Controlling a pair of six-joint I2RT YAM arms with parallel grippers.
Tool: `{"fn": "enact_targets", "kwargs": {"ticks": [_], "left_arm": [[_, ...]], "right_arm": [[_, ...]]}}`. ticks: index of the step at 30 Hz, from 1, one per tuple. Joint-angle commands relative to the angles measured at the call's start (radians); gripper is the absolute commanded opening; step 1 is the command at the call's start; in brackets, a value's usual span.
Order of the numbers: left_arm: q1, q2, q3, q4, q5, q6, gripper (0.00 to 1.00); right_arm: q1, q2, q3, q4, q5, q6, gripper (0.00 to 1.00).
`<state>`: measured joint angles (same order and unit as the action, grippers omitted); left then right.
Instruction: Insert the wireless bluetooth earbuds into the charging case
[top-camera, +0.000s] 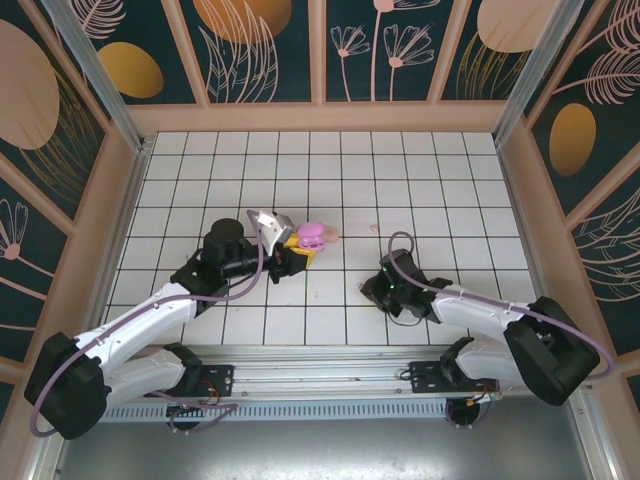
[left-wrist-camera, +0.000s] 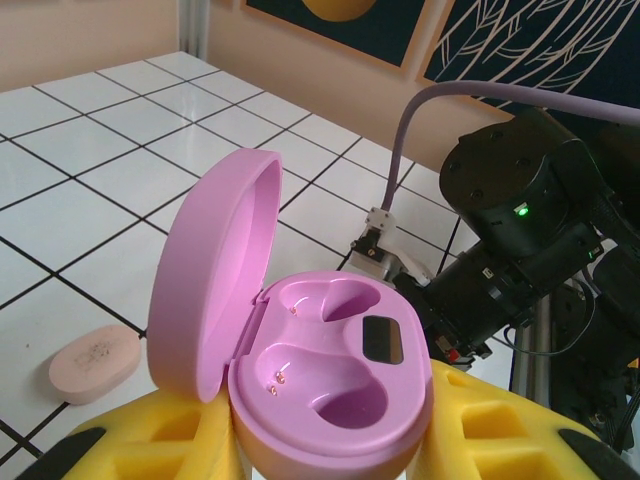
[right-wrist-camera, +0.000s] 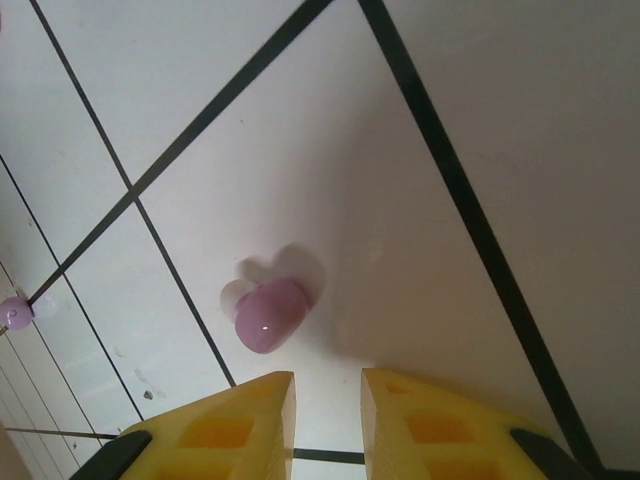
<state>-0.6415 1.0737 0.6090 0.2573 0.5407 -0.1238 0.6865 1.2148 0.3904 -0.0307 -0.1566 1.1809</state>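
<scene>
Gripping the case (left-wrist-camera: 330, 370) from both sides, the left claw (top-camera: 298, 247) is closed on its base, with a yellow finger (left-wrist-camera: 130, 440) showing at each flank. The case is lilac-pink and stands open. Its lid (left-wrist-camera: 215, 270) is tipped up on the left, and both wells face upward, showing small gold contact pins. A small dark panel (left-wrist-camera: 383, 340) sits between the wells. In the overhead view the case is held just left of the table's (top-camera: 420, 180) middle.

A pale pink oval (left-wrist-camera: 95, 362) lies on a tile near the case, apart from it; whether it is a second case cannot be told.

The right claw (right-wrist-camera: 328, 420) hangs low over the table, well to the right of the case, nearer the front edge. Its yellow fingers (right-wrist-camera: 225, 430) stand a little apart with nothing between them. One lilac bud (right-wrist-camera: 268, 314) lies on a white tile just ahead of the fingertips, slightly left of the gap, not touching them. A second bud (right-wrist-camera: 14, 313), also lilac, sits on a grid line far off at the left edge of the right wrist view.

The right arm (left-wrist-camera: 520, 220) shows a green light in the left wrist view.
</scene>
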Motion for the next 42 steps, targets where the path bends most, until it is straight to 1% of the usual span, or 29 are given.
{"fn": "enact_targets", "kwargs": {"ticks": [1,13,25,42], "left_arm": [[-0.003,-0.005,-0.001,0.006,0.007,0.019,0.21],[-0.002,-0.018,0.000,-0.011,0.002,0.021,0.21],[-0.003,-0.027,0.001,-0.021,-0.003,0.031,0.21],[-0.002,-0.038,-0.005,-0.036,-0.008,0.039,0.21]], "right_arm": [[0.002,0.018,0.038,0.023,0.017,-0.029,0.23],[-0.009,0.109,0.115,0.001,0.007,-0.094,0.21],[-0.027,0.155,0.149,-0.013,0.009,-0.134,0.21],[-0.030,0.231,0.188,-0.040,0.018,-0.181,0.24]]}}
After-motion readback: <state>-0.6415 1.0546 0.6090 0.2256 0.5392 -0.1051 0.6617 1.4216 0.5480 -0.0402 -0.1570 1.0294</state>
